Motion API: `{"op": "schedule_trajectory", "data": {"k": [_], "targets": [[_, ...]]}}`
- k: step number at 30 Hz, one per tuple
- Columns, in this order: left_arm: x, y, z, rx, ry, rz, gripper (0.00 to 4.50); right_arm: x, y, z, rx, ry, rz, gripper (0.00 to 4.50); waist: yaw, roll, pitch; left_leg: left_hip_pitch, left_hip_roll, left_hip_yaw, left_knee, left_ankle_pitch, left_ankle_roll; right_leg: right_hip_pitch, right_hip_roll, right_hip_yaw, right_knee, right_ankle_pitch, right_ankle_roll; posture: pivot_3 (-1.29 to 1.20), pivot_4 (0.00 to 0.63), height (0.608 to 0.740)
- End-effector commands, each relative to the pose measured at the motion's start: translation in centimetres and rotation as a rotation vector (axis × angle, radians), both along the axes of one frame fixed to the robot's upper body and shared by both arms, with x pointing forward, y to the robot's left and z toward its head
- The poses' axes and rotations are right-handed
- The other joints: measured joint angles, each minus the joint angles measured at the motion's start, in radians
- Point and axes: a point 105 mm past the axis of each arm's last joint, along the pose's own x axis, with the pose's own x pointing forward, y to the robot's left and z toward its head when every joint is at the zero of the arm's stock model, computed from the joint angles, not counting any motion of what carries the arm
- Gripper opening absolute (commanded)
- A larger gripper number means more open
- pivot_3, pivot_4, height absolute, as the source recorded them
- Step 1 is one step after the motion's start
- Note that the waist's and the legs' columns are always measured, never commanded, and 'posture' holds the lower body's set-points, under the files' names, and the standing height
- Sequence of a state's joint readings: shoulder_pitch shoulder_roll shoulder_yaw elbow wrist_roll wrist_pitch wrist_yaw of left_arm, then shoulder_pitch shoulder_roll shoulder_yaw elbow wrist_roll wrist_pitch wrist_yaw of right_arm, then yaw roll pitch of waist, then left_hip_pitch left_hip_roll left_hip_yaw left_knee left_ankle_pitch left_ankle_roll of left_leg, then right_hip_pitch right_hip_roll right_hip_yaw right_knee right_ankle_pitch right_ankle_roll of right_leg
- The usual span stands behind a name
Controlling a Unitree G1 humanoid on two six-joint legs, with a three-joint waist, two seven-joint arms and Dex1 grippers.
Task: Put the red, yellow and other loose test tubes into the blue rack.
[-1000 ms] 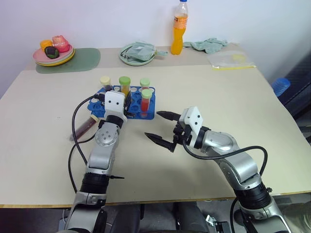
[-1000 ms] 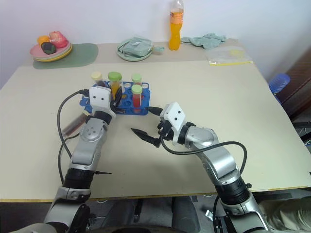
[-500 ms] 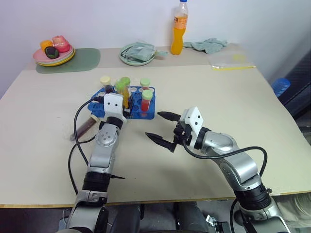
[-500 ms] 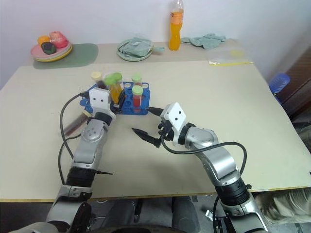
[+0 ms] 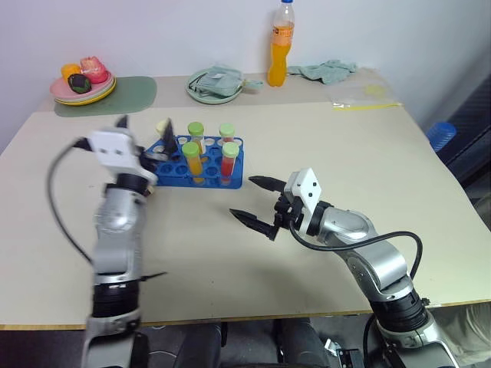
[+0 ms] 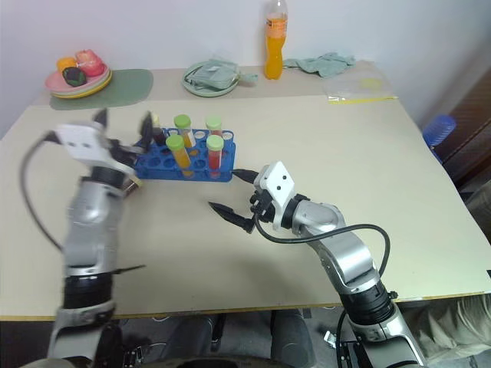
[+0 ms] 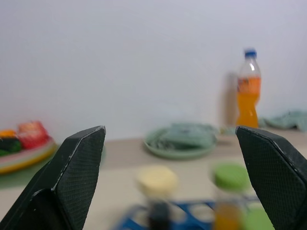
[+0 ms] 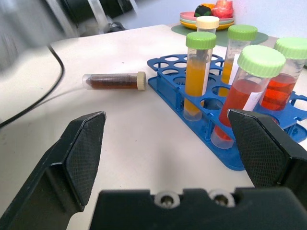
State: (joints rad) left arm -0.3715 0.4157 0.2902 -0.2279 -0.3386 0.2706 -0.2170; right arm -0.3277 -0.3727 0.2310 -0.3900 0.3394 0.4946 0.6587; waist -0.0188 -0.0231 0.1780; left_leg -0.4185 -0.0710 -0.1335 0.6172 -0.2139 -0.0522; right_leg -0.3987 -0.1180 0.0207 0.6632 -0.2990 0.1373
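Observation:
The blue rack (image 5: 215, 182) stands left of the table's middle. In it stand two yellow tubes with green caps (image 5: 192, 159), two red ones (image 5: 229, 159) and a cream-capped one (image 8: 207, 24). A dark maroon tube with a cream cap (image 8: 112, 80) lies loose on the table beside the rack's left end. My left gripper (image 5: 146, 124) hangs open above that end, holding nothing. In front of the rack, my right gripper (image 5: 242, 197) is open and empty, pointing left.
Along the back stand an orange drink bottle (image 5: 283, 46), a green plate with a cloth (image 5: 217, 83), a plate of toy fruit (image 5: 83, 80) on a green mat, a crumpled cloth (image 5: 326, 70) and a plastic bag (image 5: 364, 96).
My left gripper opened, left a yellow tube standing in the rack, and rose up and to the left. The right arm kept still.

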Motion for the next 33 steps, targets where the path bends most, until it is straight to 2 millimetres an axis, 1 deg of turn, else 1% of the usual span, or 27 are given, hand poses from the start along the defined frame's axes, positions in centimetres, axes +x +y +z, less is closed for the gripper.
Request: {"op": "schedule_trajectory", "data": {"k": [1,2,3,4,5,7,8,10,12,14,16,19,20,21,23,24,25,26,28,29,32,33], "targets": [[0.4,2.9,-0.6,0.105,0.242,0.006,4.47,-0.7,0.4,1.3,0.027,-0.045,0.043,4.50,0.000,0.000,0.000,0.000,0.000,0.000,0.000,0.000,0.000,0.001,0.000,0.000,0.000,0.000,0.000,0.00,0.150,0.740],[0.4,4.1,-1.1,0.104,0.337,0.014,4.47,-0.7,0.5,1.3,0.027,-0.044,0.047,4.50,-0.001,0.000,0.000,0.000,0.000,0.000,0.000,0.000,0.000,0.001,0.000,0.000,0.000,0.000,0.000,0.00,0.150,0.740],[0.3,4.7,-1.8,0.144,0.441,-0.002,4.47,-0.7,0.5,1.3,0.027,-0.043,0.051,4.50,-0.002,0.000,0.000,0.001,0.000,0.000,0.000,0.000,0.000,0.001,0.000,0.000,0.000,0.000,0.000,0.00,0.150,0.740],[0.1,5.2,-2.6,0.200,0.548,-0.014,4.47,-0.7,0.6,1.3,0.028,-0.041,0.055,4.50,-0.004,0.000,0.001,0.001,0.000,0.000,0.000,0.000,0.000,0.000,0.001,0.000,0.000,0.000,0.000,0.00,0.150,0.740],[-0.2,5.6,-3.2,0.238,0.620,-0.020,4.47,-0.7,0.7,1.3,0.029,-0.040,0.058,4.50,-0.007,0.000,0.001,0.001,0.000,0.000,-0.001,0.000,0.000,0.000,0.001,-0.001,0.000,0.000,0.000,0.00,0.150,0.740],[-0.9,6.4,-4.7,0.259,0.835,-0.032,4.47,-0.8,0.8,1.2,0.034,-0.034,0.067,4.50,-0.008,0.000,0.001,0.001,0.000,0.001,-0.002,0.000,0.000,0.000,0.001,0.000,0.000,0.000,0.000,0.00,0.150,0.740],[-1.1,7.0,-5.3,0.281,0.919,-0.024,4.47,-0.8,0.9,1.2,0.036,-0.031,0.072,4.50,-0.006,0.000,0.001,0.001,0.000,0.001,-0.002,0.000,0.000,0.001,0.001,0.000,0.000,0.000,0.000,0.00,0.150,0.740],[-1.3,7.7,-5.8,0.311,1.022,-0.002,4.47,-0.8,1.0,1.2,0.039,-0.028,0.078,4.50,-0.007,0.001,0.001,0.002,0.000,0.001,-0.002,0.000,0.000,0.001,0.001,-0.001,0.000,0.000,0.000,0.00,0.150,0.740],[-1.3,5.9,-6.1,0.343,1.123,-0.110,4.47,-0.8,1.3,1.2,0.043,-0.026,0.085,4.50,-0.003,0.000,0.002,0.002,0.000,0.001,-0.003,0.000,0.000,0.001,0.001,0.000,0.000,0.000,0.000,0.00,0.150,0.740],[-1.4,4.7,-6.4,0.347,1.219,-0.185,4.47,-0.8,1.4,1.2,0.046,-0.025,0.088,4.50,-0.001,0.000,0.002,0.002,0.000,0.001,-0.002,0.000,0.000,0.001,0.001,-0.001,0.000,0.000,0.000,0.00,0.150,0.740],[-1.1,4.9,-7.1,0.414,1.270,-0.185,4.47,-0.8,1.5,1.2,0.049,-0.025,0.087,4.50,-0.003,0.000,0.002,0.002,0.000,0.002,-0.002,0.000,0.000,0.001,0.001,-0.001,0.000,0.000,0.000,0.00,0.150,0.740],[-0.3,5.8,-8.3,0.596,1.323,-0.159,4.47,-0.7,1.5,1.3,0.055,-0.022,0.085,4.50,-0.013,0.000,0.002,0.002,0.001,0.003,-0.003,0.000,0.000,0.001,0.002,0.000,0.001,0.000,0.000,0.00,0.150,0.740],[-0.1,5.9,-8.6,0.611,1.344,-0.165,4.47,-0.7,1.5,1.3,0.056,-0.021,0.084,4.50,-0.020,0.000,0.002,0.002,0.001,0.003,-0.003,0.000,0.000,0.000,0.002,0.000,0.001,0.000,0.000,0.00,0.150,0.740],[0.0,5.9,-9.0,0.601,1.366,-0.177,4.23,-0.7,1.5,1.3,0.057,-0.021,0.083,4.50,-0.024,0.000,0.002,0.002,0.001,0.003,-0.003,0.000,0.000,0.000,0.002,0.000,0.001,-0.001,0.000,0.00,0.150,0.740],[0.5,6.1,-9.5,0.598,1.392,-0.172,3.62,-0.7,1.5,1.3,0.057,-0.021,0.082,4.50,-0.025,0.000,0.002,0.002,0.001,0.003,-0.003,0.000,0.000,0.000,0.002,0.000,0.001,-0.001,0.000,0.00,0.150,0.740],[0.6,6.1,-9.6,0.612,1.403,-0.178,3.14,-0.7,1.5,1.3,0.057,-0.022,0.079,4.50,-0.025,0.000,0.002,0.002,0.001,0.002,-0.003,0.000,0.000,0.000,0.002,0.000,0.001,-0.001,0.000,0.00,0.150,0.740],[0.7,6.1,-9.7,0.619,1.407,-0.182,2.51,-0.7,1.5,1.3,0.058,-0.023,0.075,4.50,-0.025,0.000,0.002,0.002,0.001,0.002,-0.003,0.000,0.000,0.000,0.002,0.000,0.001,-0.001,0.000,0.00,0.150,0.740],[0.8,6.0,-9.7,0.632,1.409,-0.187,2.16,-0.7,1.5,1.3,0.058,-0.024,0.072,4.50,-0.025,0.000,0.002,0.002,0.001,0.002,-0.003,0.000,0.000,0.000,0.002,0.000,0.001,-0.001,0.000,0.00,0.150,0.740],[0.8,6.1,-9.5,0.640,1.410,-0.196,1.19,-0.7,1.4,1.3,0.059,-0.024,0.065,4.50,-0.025,0.000,0.002,0.002,0.001,0.002,-0.003,0.000,0.000,0.000,0.002,0.000,0.001,-0.001,0.000,0.00,0.150,0.740],[0.8,6.2,-9.4,0.640,1.409,-0.198,0.82,-0.7,1.4,1.3,0.059,-0.024,0.062,4.50,-0.025,0.000,0.002,0.002,0.001,0.002,-0.003,0.000,0.000,0.000,0.002,0.000,0.001,-0.001,0.000,0.00,0.150,0.740],[0.0,7.1,-8.8,0.672,1.400,-0.225,0.76,-0.8,1.3,1.3,0.057,-0.028,0.054,4.50,-0.028,0.000,0.002,0.002,0.001,0.002,-0.003,0.000,0.000,0.000,0.002,0.000,0.002,-0.001,0.000,0.00,0.150,0.740],[-0.6,7.8,-8.5,0.691,1.389,-0.240,0.76,-0.8,1.2,1.3,0.055,-0.030,0.051,4.50,-0.030,0.000,0.002,0.001,0.001,0.002,-0.003,0.000,0.000,-0.001,0.002,0.000,0.002,-0.001,0.000,0.00,0.150,0.740]]}}
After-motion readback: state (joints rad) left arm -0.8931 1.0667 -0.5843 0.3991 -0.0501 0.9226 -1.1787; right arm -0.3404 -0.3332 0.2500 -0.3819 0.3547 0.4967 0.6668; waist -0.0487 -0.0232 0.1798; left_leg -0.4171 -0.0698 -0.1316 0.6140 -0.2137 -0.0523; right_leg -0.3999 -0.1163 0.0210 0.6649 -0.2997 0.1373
